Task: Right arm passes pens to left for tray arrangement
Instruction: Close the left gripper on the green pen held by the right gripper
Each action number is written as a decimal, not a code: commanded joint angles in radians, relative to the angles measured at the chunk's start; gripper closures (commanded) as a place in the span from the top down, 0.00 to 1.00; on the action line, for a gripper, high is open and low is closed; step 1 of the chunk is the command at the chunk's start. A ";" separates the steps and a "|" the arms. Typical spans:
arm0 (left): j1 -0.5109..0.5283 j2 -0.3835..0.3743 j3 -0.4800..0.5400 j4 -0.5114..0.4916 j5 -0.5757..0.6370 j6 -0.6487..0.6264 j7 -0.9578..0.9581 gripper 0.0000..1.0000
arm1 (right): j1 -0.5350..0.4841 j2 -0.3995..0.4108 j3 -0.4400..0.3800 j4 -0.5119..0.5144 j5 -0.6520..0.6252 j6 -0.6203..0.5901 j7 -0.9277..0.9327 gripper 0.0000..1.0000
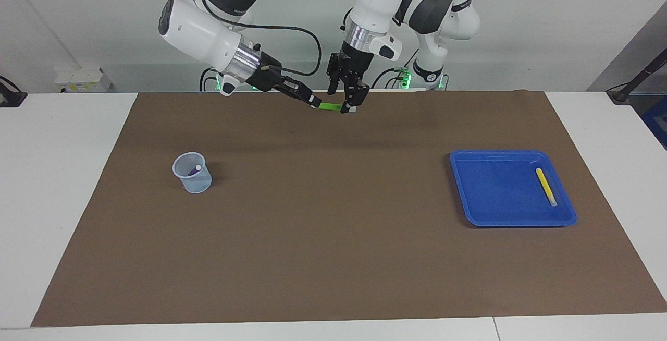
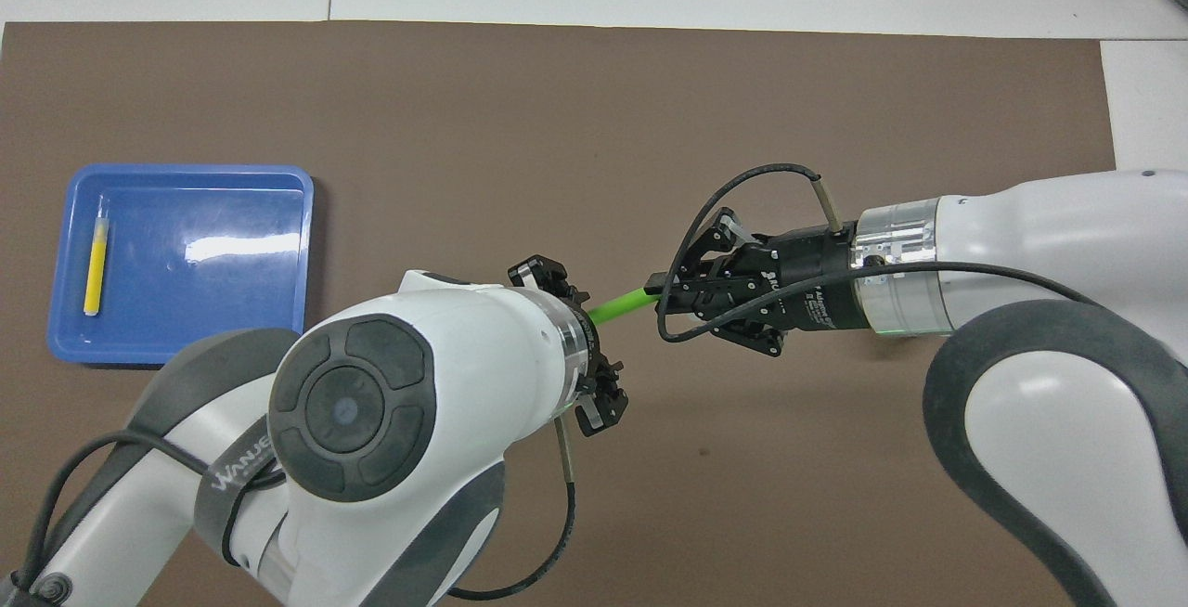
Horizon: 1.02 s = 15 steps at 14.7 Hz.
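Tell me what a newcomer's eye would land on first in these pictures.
First, the bright green pen held in the air between the two arms, over the middle of the brown mat: the right gripper grips one end and the left gripper is at its pale cap end. Next, the blue tray toward the left arm's end, with a yellow pen in it.

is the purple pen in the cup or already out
In. The purple pen stands inside the mesh cup, its pale cap showing just under the rim.
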 commanded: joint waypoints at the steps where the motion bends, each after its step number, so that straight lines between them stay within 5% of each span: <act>1: -0.013 -0.006 0.011 -0.010 0.020 0.011 -0.007 0.71 | 0.004 -0.014 0.000 -0.020 0.028 0.018 0.010 0.00; 6: -0.014 -0.009 0.011 -0.021 0.020 0.020 -0.007 0.69 | 0.004 -0.014 0.000 -0.020 0.030 0.018 0.010 0.00; 15: -0.030 -0.008 0.011 -0.034 0.041 0.057 -0.007 0.51 | 0.002 -0.014 0.000 -0.020 0.045 0.016 0.010 0.00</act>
